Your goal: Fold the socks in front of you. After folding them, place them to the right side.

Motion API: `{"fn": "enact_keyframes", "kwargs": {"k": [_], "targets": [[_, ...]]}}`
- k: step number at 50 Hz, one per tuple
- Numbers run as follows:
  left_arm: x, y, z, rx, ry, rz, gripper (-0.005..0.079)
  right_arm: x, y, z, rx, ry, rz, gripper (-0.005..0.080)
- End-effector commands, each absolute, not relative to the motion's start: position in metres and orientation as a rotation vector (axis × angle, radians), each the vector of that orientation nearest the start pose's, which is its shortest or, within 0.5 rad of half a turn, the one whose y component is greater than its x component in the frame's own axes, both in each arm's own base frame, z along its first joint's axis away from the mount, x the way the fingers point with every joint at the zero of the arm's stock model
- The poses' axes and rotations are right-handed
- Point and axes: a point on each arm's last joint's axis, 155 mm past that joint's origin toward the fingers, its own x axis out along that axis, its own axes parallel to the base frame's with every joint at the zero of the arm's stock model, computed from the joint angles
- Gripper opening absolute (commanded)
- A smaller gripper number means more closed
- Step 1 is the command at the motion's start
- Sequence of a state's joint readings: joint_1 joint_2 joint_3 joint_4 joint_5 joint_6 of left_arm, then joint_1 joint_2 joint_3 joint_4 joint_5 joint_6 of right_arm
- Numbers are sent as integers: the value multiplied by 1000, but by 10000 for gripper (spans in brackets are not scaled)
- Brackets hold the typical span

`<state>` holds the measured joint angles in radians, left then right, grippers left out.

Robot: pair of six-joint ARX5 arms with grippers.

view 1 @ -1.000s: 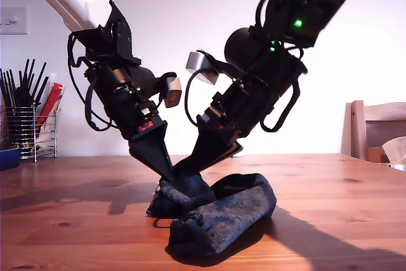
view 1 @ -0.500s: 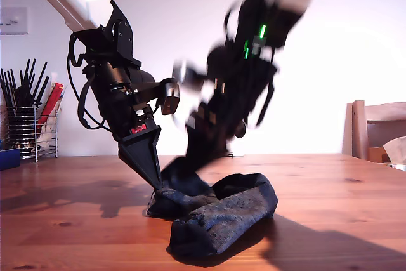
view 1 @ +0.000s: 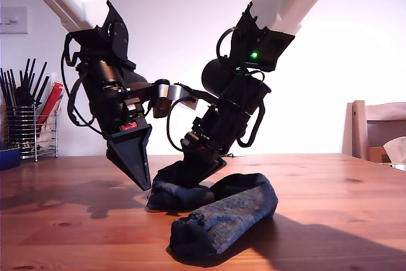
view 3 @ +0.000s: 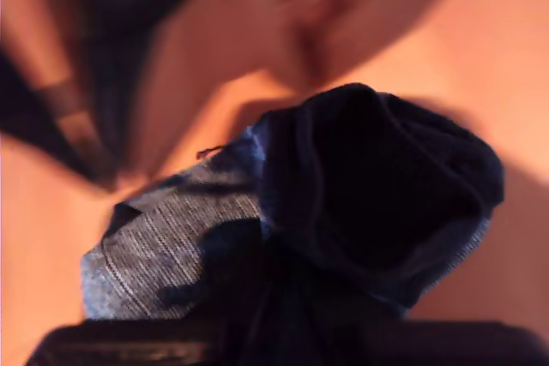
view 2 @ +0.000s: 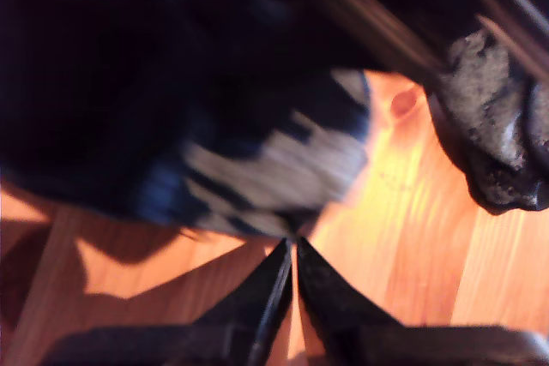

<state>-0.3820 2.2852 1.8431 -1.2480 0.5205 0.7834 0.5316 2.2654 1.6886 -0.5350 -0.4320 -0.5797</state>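
Two socks (view 1: 216, 217) lie bunched together on the wooden desk (view 1: 336, 188), near the middle of the exterior view. One forms a thick blue-grey roll running toward the camera. The other is a darker heap just behind it, touching it.

My first tool (view 1: 144, 185) hangs at the exterior view's left end of the heap, with its pointed tip just above the desk and beside the fabric. In the first wrist view the fingertips (view 2: 279, 276) meet with only a sliver of light between them; the tool is closed and carries nothing. One second ago this tip was buried in the dark heap. It has since lifted out and moved toward the exterior view's left.

My second tool (view 1: 196, 169) presses down into the top of the dark heap. Half a second ago that arm was a motion blur; it now sits sharp and lower. The second wrist view is blurred and filled with the dark cuff (view 3: 377, 177) and grey knit, and the jaws are lost in the cloth. I cannot tell whether this tool is open or clamped.

The front roll has hardly shifted over the second.

A wire utensil rack (view 1: 28, 131) stands at the exterior view's far left, and a chair back (view 1: 374, 131) at its right.
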Motion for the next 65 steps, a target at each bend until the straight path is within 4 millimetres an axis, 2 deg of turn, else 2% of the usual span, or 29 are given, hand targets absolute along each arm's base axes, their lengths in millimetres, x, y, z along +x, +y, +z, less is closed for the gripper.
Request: {"fn": "enact_keyframes", "kwargs": {"k": [1,6,23,28,41,47,59,65], "targets": [[338,-245,39,455,1339,-1320,-20,430,339,4,-524,864,1131,-12],[339,-245,44,460,1326,-1317,-20,438,332,1,-544,863,1093,-12],[333,-243,46,449,1354,-1323,-20,478,284,-14,-588,885,914,-12],[333,-243,46,449,1353,-1323,-20,484,273,-14,-582,891,887,-12],[333,-243,46,445,1357,-1318,-20,517,234,-1,-605,891,748,-12],[333,-243,46,444,1358,-1317,-20,520,210,-5,-604,931,704,-12],[335,-244,46,448,1347,-1316,-19,525,149,-14,-578,1028,612,-12],[338,-245,45,452,1334,-1315,-20,514,122,-21,-574,1102,611,-12]]}}
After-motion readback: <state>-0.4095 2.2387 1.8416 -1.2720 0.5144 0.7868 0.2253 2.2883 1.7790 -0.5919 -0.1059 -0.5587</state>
